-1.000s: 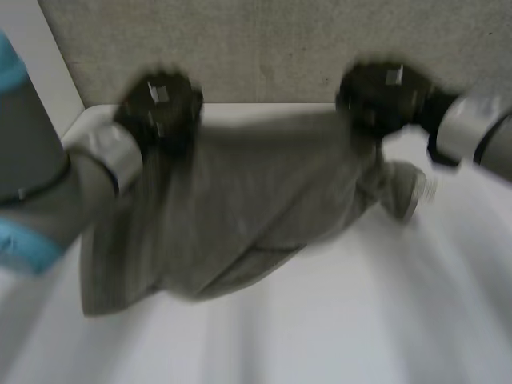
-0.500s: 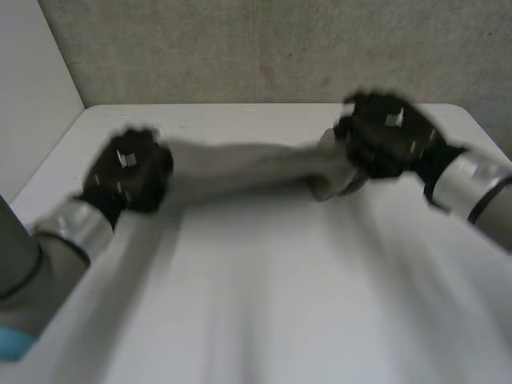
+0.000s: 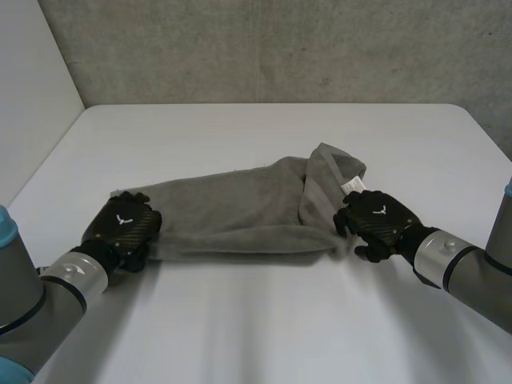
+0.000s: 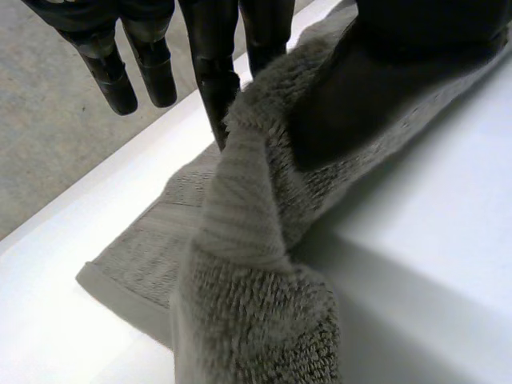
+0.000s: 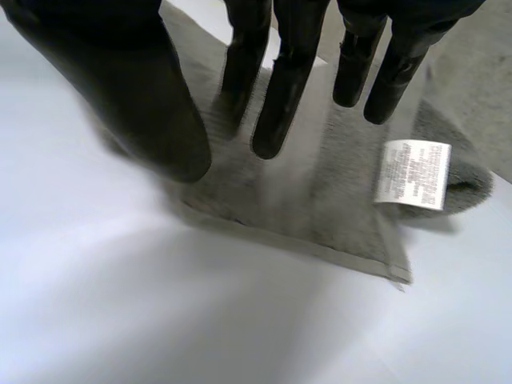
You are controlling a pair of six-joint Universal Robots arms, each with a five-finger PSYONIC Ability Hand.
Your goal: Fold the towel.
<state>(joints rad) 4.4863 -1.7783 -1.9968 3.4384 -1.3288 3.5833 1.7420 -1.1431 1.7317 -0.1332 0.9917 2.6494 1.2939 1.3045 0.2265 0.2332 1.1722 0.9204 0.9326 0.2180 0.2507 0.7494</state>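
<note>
The left hand (image 4: 210, 56) comes down holding the grey towel (image 4: 256, 264), which bunches into a thick ridge rising off the white bench (image 4: 432, 240). The ridge is caught between the dark thumb (image 4: 424, 28) on one side and a finger pressed against the other. Two more fingers (image 4: 116, 76) hang free beside it. Under them a flat hemmed part of the towel lies near the bench's edge, with a grey surface (image 4: 48, 144) beyond

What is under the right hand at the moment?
One end of the grey towel lies under the right hand, its white label beside the fingertips. The table beneath that cloth is covered.
</note>
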